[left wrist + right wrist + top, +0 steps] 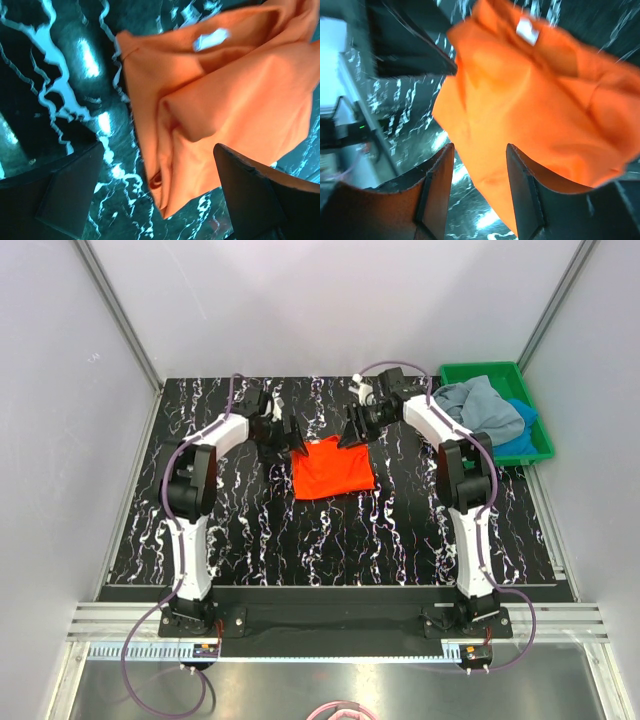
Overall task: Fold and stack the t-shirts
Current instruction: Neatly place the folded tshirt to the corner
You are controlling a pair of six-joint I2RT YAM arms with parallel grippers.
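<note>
The bright orange t-shirt (333, 468) lies folded into a small, slightly rumpled rectangle on the black marbled table (330, 540), toward the back middle. My left gripper (293, 436) hovers at its far left corner, open wide. In the left wrist view the shirt's corner (200, 125) lies between the fingers (70, 192) without touching them. My right gripper (352, 430) is at the shirt's far right corner, with its jaws partly apart. The orange cloth (530, 115) passes beneath and between its fingertips (440, 180) unpinched. A grey-blue t-shirt (482, 406) and a bright blue one (521, 432) lie crumpled in the tray.
The green plastic tray (478, 368) stands at the back right corner of the table, beside the right arm's elbow. White walls with metal frame posts enclose the table on three sides. Both arm bases are bolted at the near edge.
</note>
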